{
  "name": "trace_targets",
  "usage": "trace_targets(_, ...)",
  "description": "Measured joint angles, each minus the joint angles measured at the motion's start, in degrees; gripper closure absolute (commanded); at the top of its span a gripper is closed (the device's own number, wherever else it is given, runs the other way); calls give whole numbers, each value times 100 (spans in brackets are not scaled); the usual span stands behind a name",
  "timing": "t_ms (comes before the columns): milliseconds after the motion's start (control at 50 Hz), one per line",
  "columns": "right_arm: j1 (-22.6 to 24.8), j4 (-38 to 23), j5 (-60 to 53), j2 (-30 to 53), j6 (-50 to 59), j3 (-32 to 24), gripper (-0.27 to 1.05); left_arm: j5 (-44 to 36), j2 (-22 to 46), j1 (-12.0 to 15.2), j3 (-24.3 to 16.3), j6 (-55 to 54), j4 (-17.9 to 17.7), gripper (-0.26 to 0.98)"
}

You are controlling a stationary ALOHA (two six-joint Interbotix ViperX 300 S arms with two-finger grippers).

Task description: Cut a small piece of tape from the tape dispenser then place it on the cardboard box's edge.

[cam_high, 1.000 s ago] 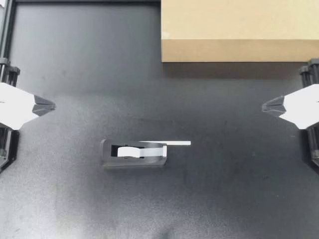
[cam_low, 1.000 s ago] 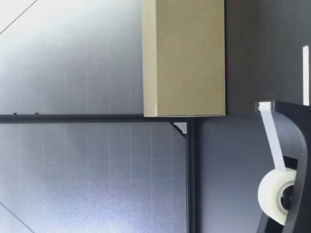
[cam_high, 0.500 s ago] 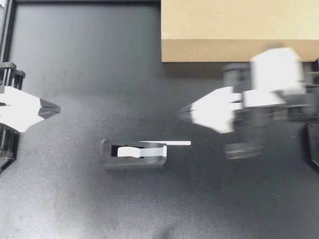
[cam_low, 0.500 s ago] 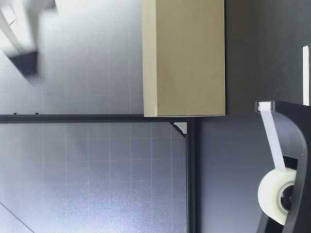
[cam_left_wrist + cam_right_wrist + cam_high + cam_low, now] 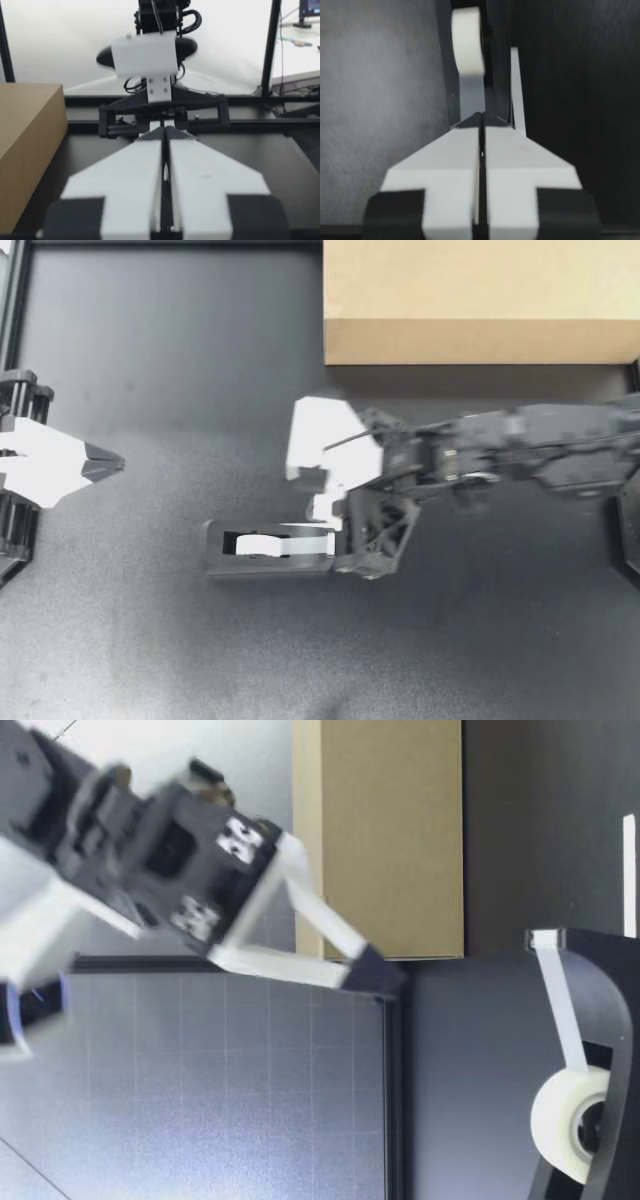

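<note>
- Squarely left of centre on the table (image 5: 150,360): dispenser (image 5: 225,552), lying left to right, roll (image 5: 262,543) toward its left end, cutter end to the right.
- Stretched in from the right, past the middle: arm with the right gripper (image 5: 325,508), tilted down toward that cutter end, jaws pressed together with nothing between.
- Seen from the right wrist: fingertips lined up with the cutter, tape (image 5: 470,92) leading from there to the roll ahead.
- Just beside those fingertips, along the dispenser's far side: a thin white strip (image 5: 516,85).
- Seen from table height: right gripper's dark tip hanging higher than the dispenser's top, the two apart.
- At the left edge, well apart from the dispenser: left gripper (image 5: 112,462), pointing right, jaws likewise pressed together and empty.
- At far right: box (image 5: 470,300), tan cardboard, well apart from the dispenser.
- Seen from the left wrist: box off to one side of the left gripper, right arm facing it across the table.
</note>
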Motion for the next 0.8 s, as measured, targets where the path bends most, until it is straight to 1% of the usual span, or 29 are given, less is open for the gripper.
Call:
trace_targets(160,-44,176,615,343,-193,-510,89,0,9,0,35,0,0,85)
trace_targets(260,-220,580,853,475,-545,-712,89,0,9,-9,53,0,0,85)
trace_targets(380,-624,1459,1169,633,-1283,-853,88,0,9,0,62,0,0,85)
trace_targets(520,-1178,2892,1723,967,-2312,-1020,85,0,9,0,70,0,0,85)
trace_targets(580,-1371,3375,2057,1160,-2654,-1125,82,0,9,0,70,0,0,85)
trace_targets(660,-1556,3876,2514,1415,-2883,-1266,75,0,18,0,79,0,0,85)
trace_targets(720,-1635,4043,2813,1591,-2962,-1397,68,0,9,0,79,0,0,85)
trace_targets(800,-1635,4113,3164,1828,-2988,-1591,54,9,9,0,97,-18,0,85)
